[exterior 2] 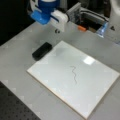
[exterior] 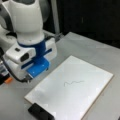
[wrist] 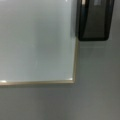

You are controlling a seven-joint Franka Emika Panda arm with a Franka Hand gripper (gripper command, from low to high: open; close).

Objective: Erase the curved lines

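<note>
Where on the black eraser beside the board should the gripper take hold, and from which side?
Probably from above, across the short width of the black eraser near its middle. It lies flat on the table, a long block at the whiteboard corner, one long side against the board's edge.

No readable text, labels, brands or numbers on anything in view.

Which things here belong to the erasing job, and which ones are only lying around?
For the job:
- curve lines, unerased, mid-board in both front views
- white board carrying them
- black eraser block, on the table touching the board's edge
- gripper, above the table near the board's corner, holding nothing

Lying about:
- orange object behind the board
- grey table
</note>
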